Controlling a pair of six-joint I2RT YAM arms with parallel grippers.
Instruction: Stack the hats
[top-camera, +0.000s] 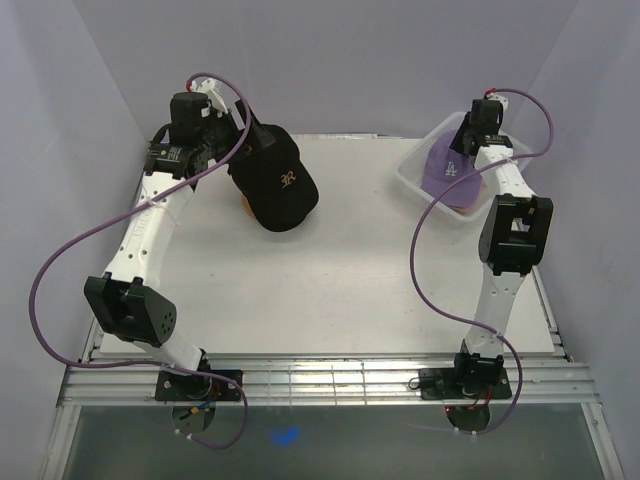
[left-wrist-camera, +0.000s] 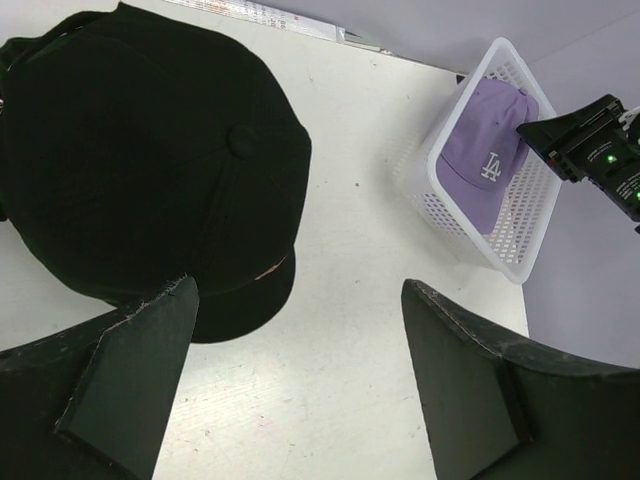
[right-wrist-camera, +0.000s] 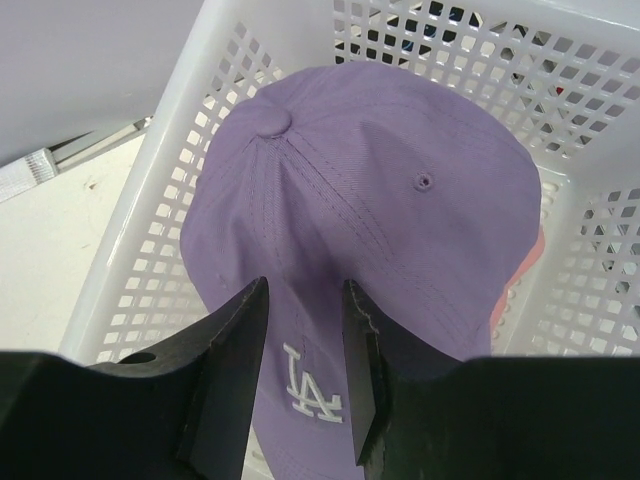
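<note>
A black hat (top-camera: 277, 180) with a gold logo sits at the back left on a stand, and it fills the upper left of the left wrist view (left-wrist-camera: 150, 160). My left gripper (top-camera: 238, 135) is open and empty just beside the black hat's back edge (left-wrist-camera: 300, 300). A lavender hat (top-camera: 450, 172) with a white LA logo lies in the white mesh basket (top-camera: 415, 175). My right gripper (top-camera: 463, 140) hangs over it. In the right wrist view the jaws (right-wrist-camera: 305, 290) stand narrowly apart over the lavender hat's front panel (right-wrist-camera: 380, 170). A pink hat edge (right-wrist-camera: 536, 262) shows beneath it.
A sliver of the wooden stand (top-camera: 243, 206) shows under the black hat. The basket (left-wrist-camera: 520, 255) stands at the back right near the side wall. White walls close in the table on three sides. Purple cables loop beside both arms.
</note>
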